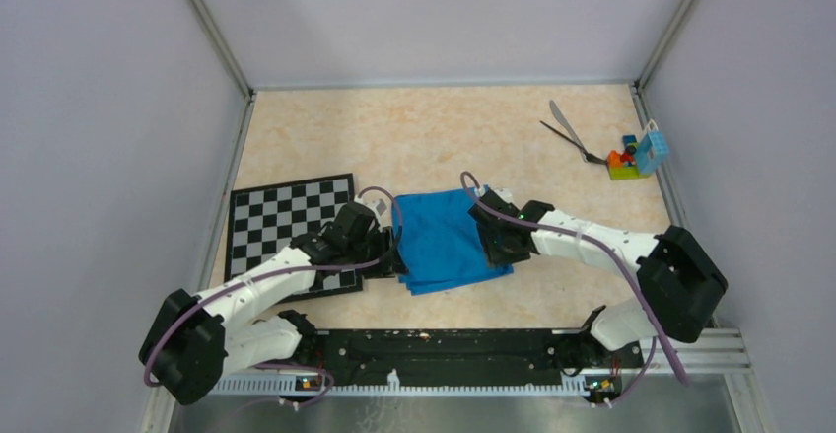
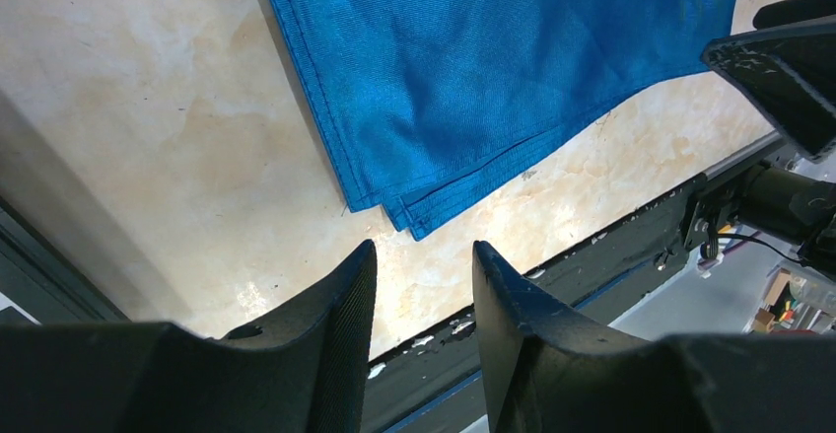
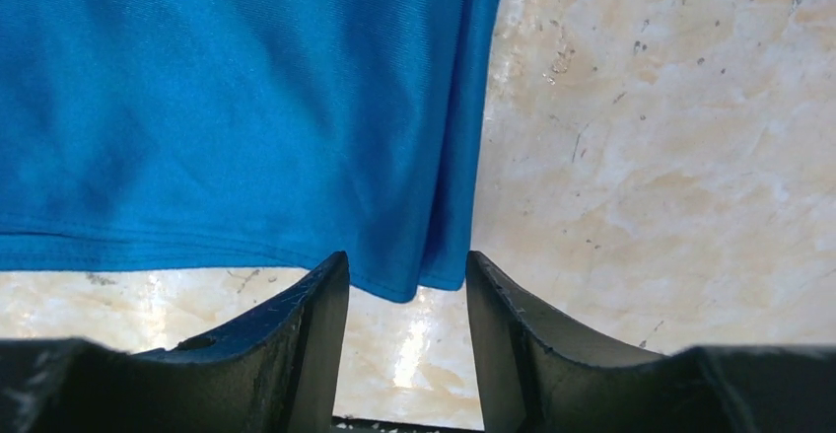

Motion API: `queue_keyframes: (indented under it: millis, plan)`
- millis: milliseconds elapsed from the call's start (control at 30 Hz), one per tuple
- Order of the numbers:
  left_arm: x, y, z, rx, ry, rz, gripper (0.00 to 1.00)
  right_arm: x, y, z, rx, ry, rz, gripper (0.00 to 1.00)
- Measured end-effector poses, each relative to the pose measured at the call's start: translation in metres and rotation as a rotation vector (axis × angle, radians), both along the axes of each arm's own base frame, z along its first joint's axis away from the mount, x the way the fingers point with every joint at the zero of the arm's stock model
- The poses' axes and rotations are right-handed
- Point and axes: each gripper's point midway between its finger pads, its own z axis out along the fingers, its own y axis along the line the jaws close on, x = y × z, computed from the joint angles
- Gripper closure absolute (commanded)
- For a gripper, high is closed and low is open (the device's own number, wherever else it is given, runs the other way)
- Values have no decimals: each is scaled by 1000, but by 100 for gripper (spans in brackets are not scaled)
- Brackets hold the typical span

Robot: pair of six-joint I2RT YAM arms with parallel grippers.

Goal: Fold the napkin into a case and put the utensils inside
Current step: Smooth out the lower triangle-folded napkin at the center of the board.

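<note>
Table [image 1: 444, 127] centre: napkin [image 1: 444, 241] lies folded in layers, just right of the chessboard [image 1: 281, 216]. Left gripper [image 2: 424, 255] at its near-left corner, fingers apart, empty. Right gripper [image 3: 406, 260] at the near-right corner, also apart. Utensils [image 1: 570, 135] crossed, far right.

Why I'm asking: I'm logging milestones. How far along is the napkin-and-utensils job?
Done: the napkin is folded into a layered rectangle, not yet a narrow pouch. In hand: the left gripper and right gripper, both open, sit at its near corners, holding nothing. Left: further folding, then the utensils, lying at the far right beside the toy blocks, go inside.
</note>
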Motion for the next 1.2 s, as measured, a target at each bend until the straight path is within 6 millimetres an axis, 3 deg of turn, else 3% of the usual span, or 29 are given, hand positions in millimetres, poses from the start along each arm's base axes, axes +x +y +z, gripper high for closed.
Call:
queue_keyframes:
  millis: [133,267,533,767,800,867,933,1067,1200]
  plan:
    - [0,0,0,-1,2,2,53,1,4,-9,-74,-3,18,54]
    - [-2,1,-2,1,6,3,53,-1,2,-18,-140,-6,29,62]
    - [-4,2,-8,3,11,2,51,4,-8,-16,-199,-51,8,100]
    - [-4,1,-20,14,35,3,54,9,-7,-2,-161,-96,-6,100]
    - [-4,1,-22,17,43,5,55,10,-7,-1,-147,-97,-13,97]
    - [-5,1,-26,20,55,8,55,10,-6,-2,-90,-88,-29,76]
    - [-6,1,-29,19,63,14,55,9,-8,-5,-15,-65,-54,64]
    - [-6,0,-32,16,72,19,55,7,-15,-3,153,-33,-99,57]
    - [-8,-3,-40,9,91,11,63,9,-10,7,285,-30,-105,56]
